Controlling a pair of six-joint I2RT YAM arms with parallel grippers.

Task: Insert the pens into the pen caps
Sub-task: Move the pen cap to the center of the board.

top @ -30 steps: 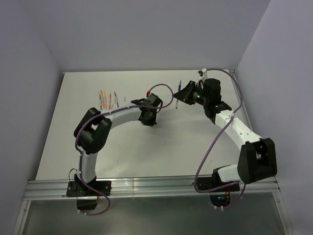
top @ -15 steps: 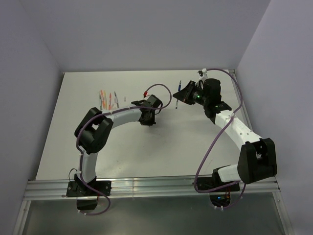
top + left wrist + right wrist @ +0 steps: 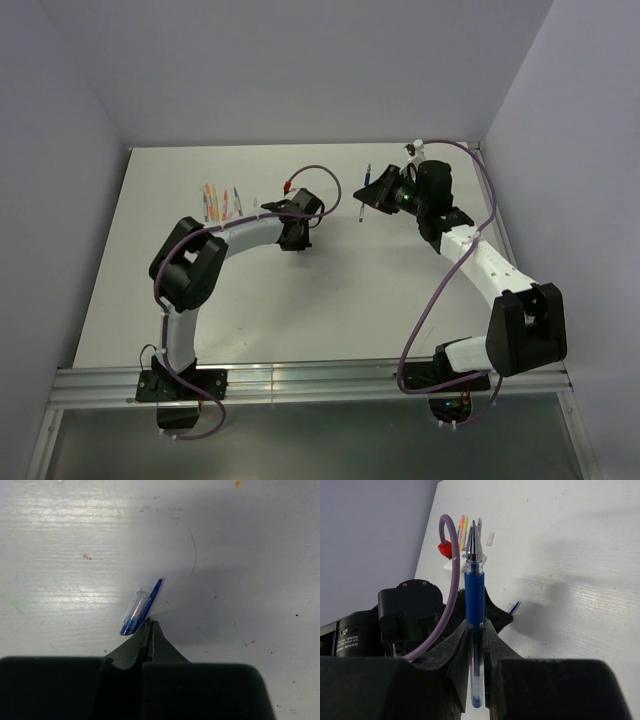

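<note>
**Desk lead:** Where is the cap lying?

**Me:** The small clear plastic pen cap with a blue clip (image 3: 136, 611) lies flat on the white desk (image 3: 250, 555). My left end effector (image 3: 150, 626) is just in front of it, fingers pressed together with nothing between them. The cap's blue end sits right beside the tips; I can't tell whether it touches.

**Desk lead:** Its long axis?

**Me:** Diagonal, running away from the tips and to the right. The clear mouth seems to face away from them.

**Desk lead:** And the pen?

**Me:** The blue-gripped pen with a clear barrel and metal tip (image 3: 474, 587) is pinched in my right end effector (image 3: 476, 627). It is off the desk, well to the cap's right and farther back, held across the fingers and not lined up with the cap. The left arm is far nearer. I judge it must spread and take the cap first.
</note>
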